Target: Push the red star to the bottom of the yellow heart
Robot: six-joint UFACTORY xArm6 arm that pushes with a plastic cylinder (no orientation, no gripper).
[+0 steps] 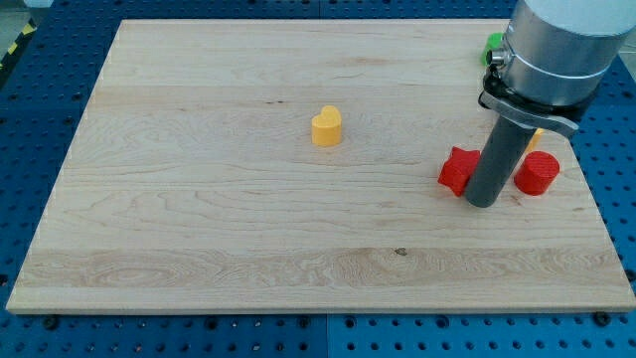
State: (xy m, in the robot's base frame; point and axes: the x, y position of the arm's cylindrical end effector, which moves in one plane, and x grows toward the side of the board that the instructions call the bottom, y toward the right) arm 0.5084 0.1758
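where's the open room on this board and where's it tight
Open: everything left of the yellow heart, and the wide strip below it along the view's bottom. Tight: the view's right, where my tip sits between the red star and red cylinder, green block behind.

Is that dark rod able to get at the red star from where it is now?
Probably yes. My tip sits right beside the red star, on its right in the view, seemingly touching it. Nothing lies between them; the red cylinder is on the tip's other side.
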